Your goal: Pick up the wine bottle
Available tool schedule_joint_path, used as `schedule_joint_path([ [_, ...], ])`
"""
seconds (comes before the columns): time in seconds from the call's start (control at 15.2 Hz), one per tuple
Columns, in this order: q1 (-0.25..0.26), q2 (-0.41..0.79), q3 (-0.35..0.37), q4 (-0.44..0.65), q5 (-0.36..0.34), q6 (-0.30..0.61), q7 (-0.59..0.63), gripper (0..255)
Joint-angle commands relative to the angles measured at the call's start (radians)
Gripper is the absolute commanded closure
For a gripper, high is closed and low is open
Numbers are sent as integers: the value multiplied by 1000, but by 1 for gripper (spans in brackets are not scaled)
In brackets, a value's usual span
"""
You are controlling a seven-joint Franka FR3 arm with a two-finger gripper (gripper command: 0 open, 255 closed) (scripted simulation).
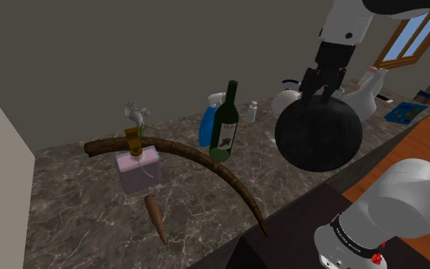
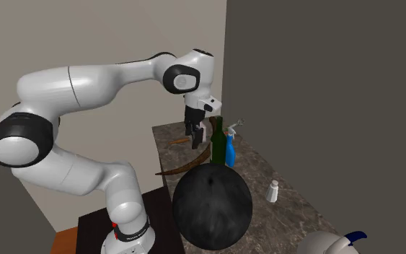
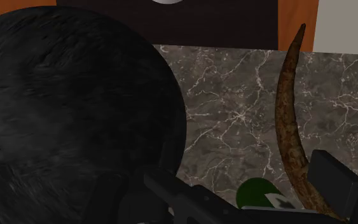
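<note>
Wrist view, wine bottle [image 3: 255, 191] mostly cut off

A home kitchen: a marble-patterned surface [image 1: 75, 206] bears a wine bottle [image 1: 225, 126], spray bottle [image 1: 208, 124], shaker [image 1: 251, 112] and kettle [image 1: 282, 99]; a wood-framed window [image 1: 415, 35] stands beyond.

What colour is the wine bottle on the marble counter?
Dark green. The wine bottle shows best in the shoulder view.
</note>
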State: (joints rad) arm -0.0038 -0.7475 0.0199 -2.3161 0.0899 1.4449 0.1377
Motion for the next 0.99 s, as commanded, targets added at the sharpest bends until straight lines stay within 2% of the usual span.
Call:
schedule_joint_path([
  [0.0,0,0,0,0,0,0,0,0],
  [0.46,14,183,101,112,23,163,106,0],
  [0.92,14,388,196,280,-11,283,221,0],
])
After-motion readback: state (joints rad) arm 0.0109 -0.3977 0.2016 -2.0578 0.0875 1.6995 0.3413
